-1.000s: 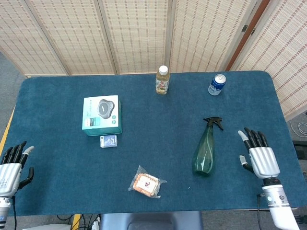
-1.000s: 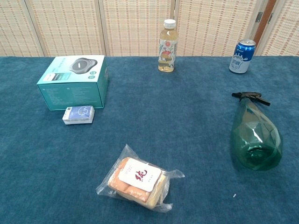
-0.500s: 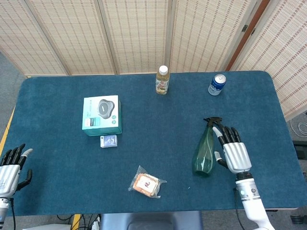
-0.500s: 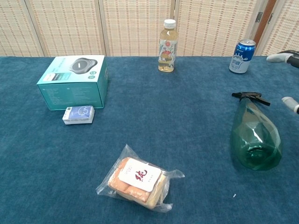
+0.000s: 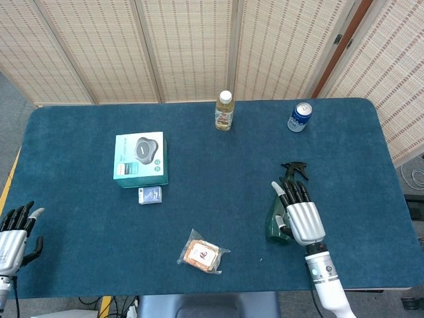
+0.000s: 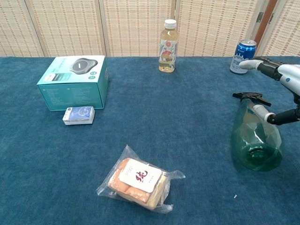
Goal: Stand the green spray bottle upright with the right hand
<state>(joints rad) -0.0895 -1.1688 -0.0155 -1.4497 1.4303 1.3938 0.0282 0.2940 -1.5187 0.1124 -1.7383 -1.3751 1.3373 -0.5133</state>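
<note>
Head view. Right hand (image 5: 301, 212): has moved left since half a second ago, when it lay beside the bottle; it now sits over the body of the green spray bottle (image 5: 276, 222), fingers straight and apart, pointing to 12 o'clock, nothing gripped; contact cannot be judged from above. The bottle lies on its side on the blue table (image 5: 199, 159) exactly where it lay earlier, black trigger head toward 12 o'clock, base toward 6 o'clock, mostly hidden under the hand. Left hand (image 5: 14, 233): at the table's 8 o'clock corner, fingers spread and empty, much as before.
Other items: teal box (image 5: 140, 158) at 9 o'clock of the table's middle; small blue card pack (image 5: 150, 195) just beside its 6 o'clock edge; wrapped snack packet (image 5: 202, 253) near the front edge, at 9 o'clock from the bottle; yellow drink bottle (image 5: 224, 110) upright at the far edge; blue can (image 5: 299, 116) upright at 3 o'clock from it. All are well apart from the spray bottle.

Chest view. The right hand (image 6: 281, 91) now reaches in from the 3 o'clock edge, further than a half-second ago; one finger stretches toward the can (image 6: 243, 56), the thumb lies over the spray bottle's (image 6: 255, 138) upper body. Fingers are parted, clasping nothing. The bottle is still lying down, unmoved. Teal box (image 6: 75, 82), card pack (image 6: 78, 115), snack packet (image 6: 139, 180) and drink bottle (image 6: 168, 46) are unchanged.
</note>
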